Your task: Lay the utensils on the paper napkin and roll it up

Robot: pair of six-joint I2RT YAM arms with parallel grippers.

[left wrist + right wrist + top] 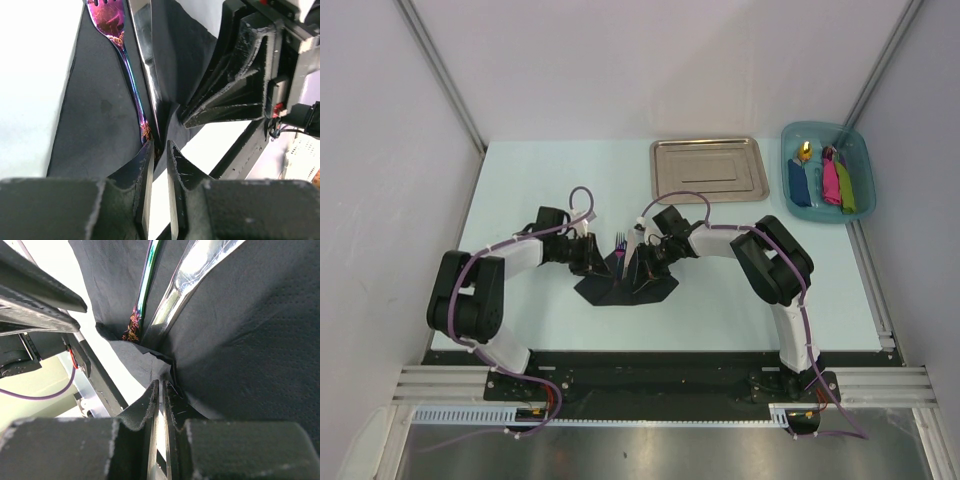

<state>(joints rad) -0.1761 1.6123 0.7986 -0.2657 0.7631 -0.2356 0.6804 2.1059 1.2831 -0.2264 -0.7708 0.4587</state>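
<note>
R gripper (pixel 160 384) pinching paper napkin (pixel 240 340) (near-shut)

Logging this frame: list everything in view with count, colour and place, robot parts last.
paper napkin: one, black, table centre, edges lifted between the pincers.
fork: one, iridescent purple, lying on the napkin.
second utensil: one, silvery, beside the fork on the napkin; type unclear.
steel tray: one, silver, far side of the table.
bin: one, teal, far right corner.
blue item, pink item, green item: one each, inside the bin.
table: one, pale, under everything.
left pincer: black, nearly closed at the napkin's edge; grip unclear.
right pincer: black, shut on the napkin's edge.
</note>
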